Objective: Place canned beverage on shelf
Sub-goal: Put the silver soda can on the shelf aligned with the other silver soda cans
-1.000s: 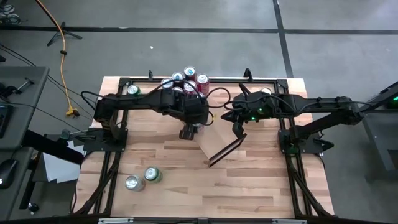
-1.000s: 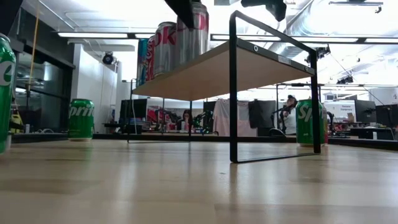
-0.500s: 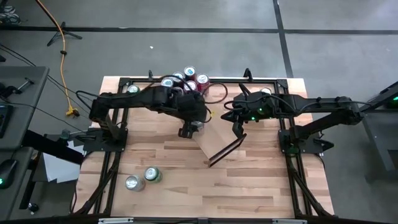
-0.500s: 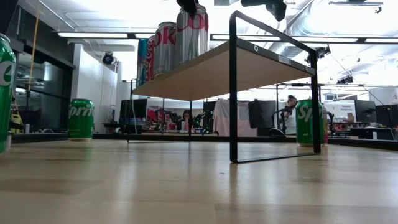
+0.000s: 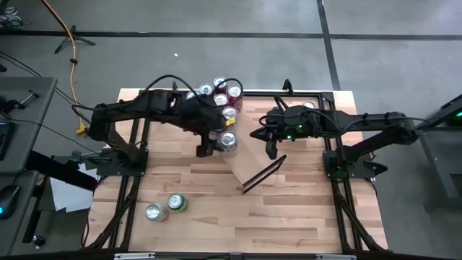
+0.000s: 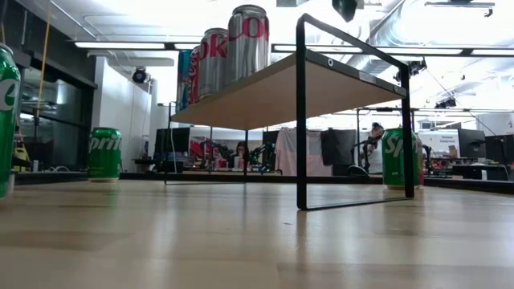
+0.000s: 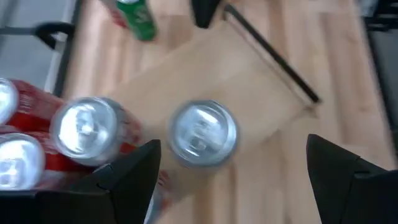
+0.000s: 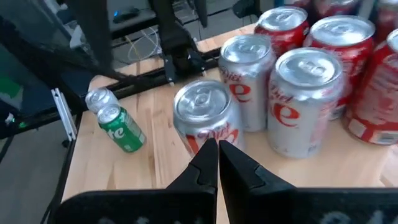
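Silver can [image 5: 228, 140] standing on the shelf [image 5: 249, 155] beside the red cans [image 5: 225, 97]; left gripper [image 5: 205, 149] released, just clear; right gripper [image 5: 271, 152] clenched, empty, over the shelf; next: fetch 1 of 3 green cans [image 5: 176, 204].

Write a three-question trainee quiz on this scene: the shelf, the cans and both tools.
1. True or false: the left tool is clamped on the silver can.
2. Where does that silver can stand? A) on the shelf B) on the tabletop C) in the right tool
3. Fill in: the two cans at the tabletop's near left are silver and ____.

Key: 1 false, its fingers are open, apart from the can. 2 A. 3 green.
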